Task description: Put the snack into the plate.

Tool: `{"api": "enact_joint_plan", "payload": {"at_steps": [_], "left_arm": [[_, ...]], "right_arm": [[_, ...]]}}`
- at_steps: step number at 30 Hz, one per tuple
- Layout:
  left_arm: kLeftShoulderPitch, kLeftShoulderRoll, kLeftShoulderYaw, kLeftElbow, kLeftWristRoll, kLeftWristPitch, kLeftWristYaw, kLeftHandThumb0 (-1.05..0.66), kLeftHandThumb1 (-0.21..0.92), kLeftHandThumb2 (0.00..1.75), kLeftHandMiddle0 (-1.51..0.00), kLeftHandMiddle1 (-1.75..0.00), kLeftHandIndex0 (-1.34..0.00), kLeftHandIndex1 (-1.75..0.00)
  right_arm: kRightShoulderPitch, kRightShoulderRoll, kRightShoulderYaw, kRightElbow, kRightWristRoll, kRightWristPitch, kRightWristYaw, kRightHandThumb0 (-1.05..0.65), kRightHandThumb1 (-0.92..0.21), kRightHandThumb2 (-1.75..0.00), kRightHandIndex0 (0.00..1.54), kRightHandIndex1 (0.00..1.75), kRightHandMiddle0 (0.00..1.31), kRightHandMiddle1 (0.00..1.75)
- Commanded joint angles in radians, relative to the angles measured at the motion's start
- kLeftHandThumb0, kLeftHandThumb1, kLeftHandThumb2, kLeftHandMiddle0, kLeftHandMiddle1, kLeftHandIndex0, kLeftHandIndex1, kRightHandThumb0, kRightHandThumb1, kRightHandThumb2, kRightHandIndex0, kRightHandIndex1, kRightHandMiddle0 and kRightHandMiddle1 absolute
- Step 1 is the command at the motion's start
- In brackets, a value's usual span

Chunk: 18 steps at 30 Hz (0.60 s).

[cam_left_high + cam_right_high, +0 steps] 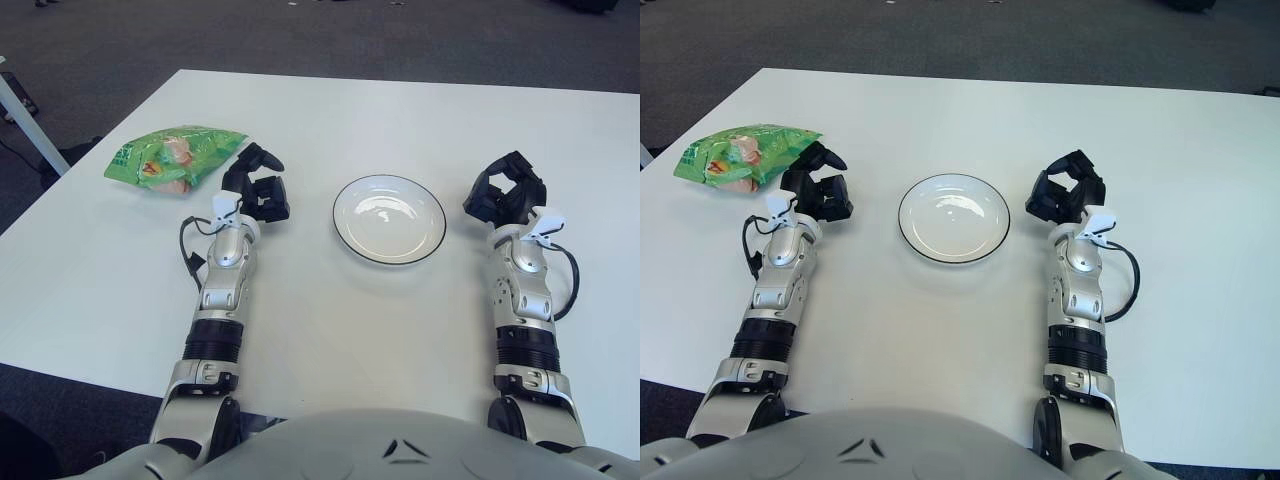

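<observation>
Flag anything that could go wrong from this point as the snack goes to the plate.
The left hand is open beside the snack bag, touching only its right end; a pinch there may slip on the puffy foil. The plate is small and shallow, so the bag could overhang or slide off.

The green snack bag (176, 156) carries printing too small to read.

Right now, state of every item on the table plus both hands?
snack bag: sealed, lying flat on the table left of the plate, not held.
plate: upright, empty, at table centre.
left hand: open, holding nothing, right beside the snack bag's near end.
right hand: fingers relaxed, holding nothing, right of the plate.
table: white, bearing the bag and plate.
</observation>
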Motion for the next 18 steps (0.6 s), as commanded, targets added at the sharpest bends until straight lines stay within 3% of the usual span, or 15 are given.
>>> {"api": "enact_joint_plan", "payload": {"at_steps": [1,18], "left_arm": [[0.129,-0.047,-0.013,0.071,0.016,-0.01,0.019,-0.53,0.2,1.46,-1.38,-1.75,-0.71,-1.75],[0.14,-0.041,-0.018,0.051,0.025,-0.012,0.016,-0.53,0.2,1.46,-1.38,-1.75,-0.71,-1.75]], "right_arm": [[0.138,0.03,-0.017,0.054,0.017,0.019,0.004,-0.5,-0.27,-1.38,1.32,1.75,0.65,1.75],[0.134,0.037,-0.032,0.048,0.023,0.038,0.015,-0.5,-0.26,-1.39,1.33,1.75,0.66,1.75]]}}
